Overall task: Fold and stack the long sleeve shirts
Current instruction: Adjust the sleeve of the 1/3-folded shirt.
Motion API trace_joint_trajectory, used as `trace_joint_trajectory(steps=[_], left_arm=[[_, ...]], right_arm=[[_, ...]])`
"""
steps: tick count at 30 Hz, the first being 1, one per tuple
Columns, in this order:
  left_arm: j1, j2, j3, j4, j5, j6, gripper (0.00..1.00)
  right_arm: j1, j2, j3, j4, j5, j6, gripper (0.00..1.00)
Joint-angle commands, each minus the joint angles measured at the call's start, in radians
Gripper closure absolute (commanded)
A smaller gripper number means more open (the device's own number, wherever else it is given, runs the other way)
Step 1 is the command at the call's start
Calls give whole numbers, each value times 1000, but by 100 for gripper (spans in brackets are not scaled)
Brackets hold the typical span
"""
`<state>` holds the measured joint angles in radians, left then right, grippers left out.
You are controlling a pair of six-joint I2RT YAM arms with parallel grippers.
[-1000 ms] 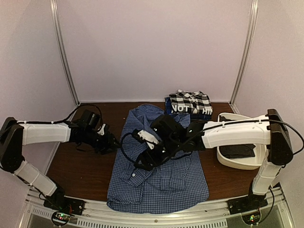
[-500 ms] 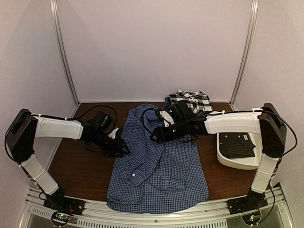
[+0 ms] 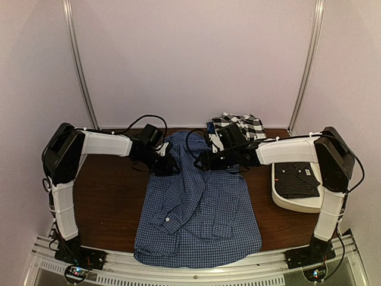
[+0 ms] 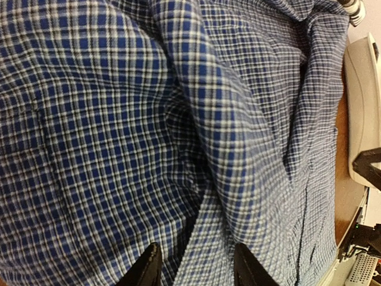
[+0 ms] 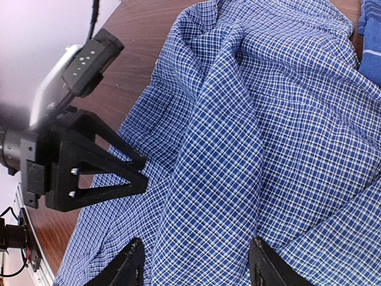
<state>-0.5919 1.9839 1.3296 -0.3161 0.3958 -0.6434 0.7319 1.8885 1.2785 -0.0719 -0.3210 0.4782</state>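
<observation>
Now blue fine-check shirt [image 3: 199,208] lies rumpled, a ridge btwn left gripper [image 3: 169,165] & right gripper [image 3: 202,162], both w/ jaws apart; a sec ago both were further from collar.

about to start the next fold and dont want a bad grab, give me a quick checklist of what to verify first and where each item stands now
1. Both grippers at the far end of the blue check shirt: ok.
2. Left gripper straddling a cloth ridge: not ok, jaws apart with the ridge beside them.
3. Right gripper over cloth: ok, jaws wide with a fold between them.
4. Cloth pinched: not ok, neither gripper is shut.
5. Shirt lying flat: not ok, its far half is bunched into ridges.
6. Right arm clear of the black-and-white check shirt: cannot tell.
</observation>
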Motion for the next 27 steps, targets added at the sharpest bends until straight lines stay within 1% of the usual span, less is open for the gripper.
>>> trace_joint_trajectory(steps=[1, 4, 12, 23, 27], left_arm=[[3, 60, 70, -4, 4, 52, 57], [0, 90, 96, -4, 34, 57, 58], [-14, 125, 112, -2, 49, 51, 62], [-17, 103, 97, -2, 71, 50, 84], [-17, 79, 71, -2, 73, 47, 87]], right_arm=[[-3, 3, -34, 48, -30, 17, 40], [-6, 3, -53, 61, -32, 20, 41], [-11, 8, -71, 70, -37, 28, 41], [-15, 14, -79, 69, -41, 32, 42], [-14, 14, -85, 70, -40, 33, 42]])
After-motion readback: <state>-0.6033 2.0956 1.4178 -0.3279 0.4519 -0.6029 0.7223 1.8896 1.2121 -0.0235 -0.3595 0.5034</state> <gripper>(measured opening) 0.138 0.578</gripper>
